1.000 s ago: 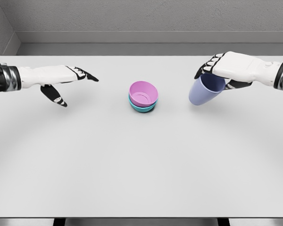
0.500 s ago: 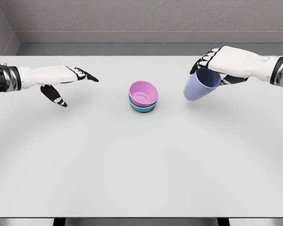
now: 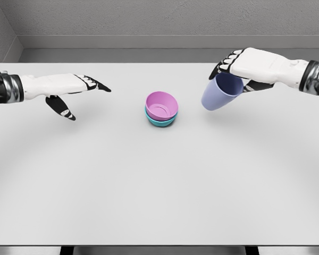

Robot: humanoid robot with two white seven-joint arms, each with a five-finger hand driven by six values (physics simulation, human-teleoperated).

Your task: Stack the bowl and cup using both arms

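Note:
A pink bowl [image 3: 161, 105] sits nested in a teal bowl [image 3: 160, 121] at the middle of the white table [image 3: 159, 180]. To their right a lavender cup [image 3: 219, 93] hangs tilted above the table, its base pointing down-left. My right hand [image 3: 238, 69] is shut on the cup's rim, with the arm coming in from the right edge. My left hand [image 3: 77, 90] hovers over the table's left side with its fingers spread and holding nothing, well apart from the bowls.
A grey wall [image 3: 159, 21] runs behind the table's far edge. The table's front edge lies near the bottom of the view.
My right hand has carried the cup left and slightly up, closer to the bowls. The left hand and the bowls have not moved.

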